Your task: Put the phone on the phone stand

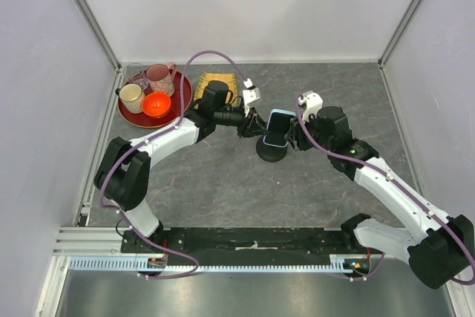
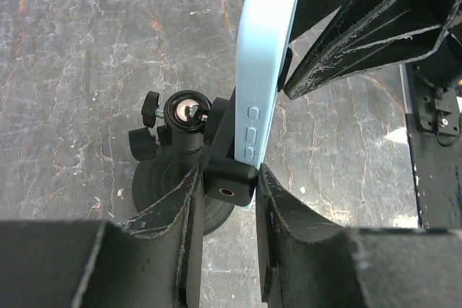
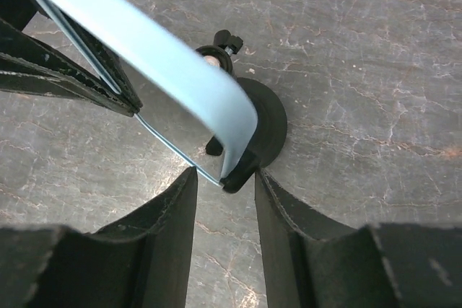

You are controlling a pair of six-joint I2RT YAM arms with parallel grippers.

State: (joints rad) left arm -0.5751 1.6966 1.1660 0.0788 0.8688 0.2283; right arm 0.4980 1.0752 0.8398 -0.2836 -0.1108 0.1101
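I can't read a single word, label, brand, number or sign in any of my three views.

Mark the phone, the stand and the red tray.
phone [image 2: 263,55]: left wrist view, on the light blue case edge.
stand [image 1: 272,155]: top view, on the round base.
tray [image 1: 132,116]: top view, on the near-left rim.
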